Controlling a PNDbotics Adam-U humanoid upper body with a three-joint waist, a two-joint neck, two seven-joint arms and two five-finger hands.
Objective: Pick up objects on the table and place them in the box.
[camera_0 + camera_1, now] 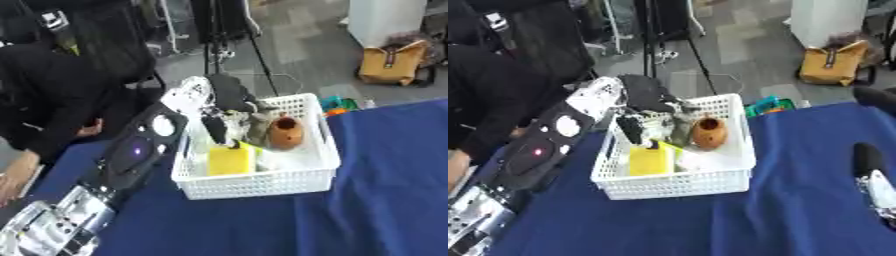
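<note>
The bench (385,200) is covered in a dark blue cloth, and the white lattice box (262,187) sits toward its left half, its near wall well back from the front edge and its far wall close to the bench's far edge. To the right of the box the cloth runs bare and wide, apart from a few folds.

The robot's left arm (131,150) comes up along the bench's left side, nearly brushing the box's left wall, and bends over the far left corner of the box. Its left hand (229,97) hangs above the back of the box with fingers (632,129) pointing down into it; one dark fingertip comes down just at the top edge of a yellow block (231,160). Whether the fingers pinch anything I cannot tell, since they blur into the things behind them.

Inside the box the yellow block stands against the near left part. Beside it, toward the middle and back, is an orange-brown rounded object (285,132) with a dark opening at its top. Between that and the hand sits something grey and pale (254,125) that I cannot make out. The box's right front part shows only its white floor.

The right hand (871,175) shows only in the right eye view, at the right edge over the open cloth, well apart from the box, fingers straight and holding nothing.

Beyond the far edge, a green and orange thing (337,105) peeks up beside the box's far right corner.
</note>
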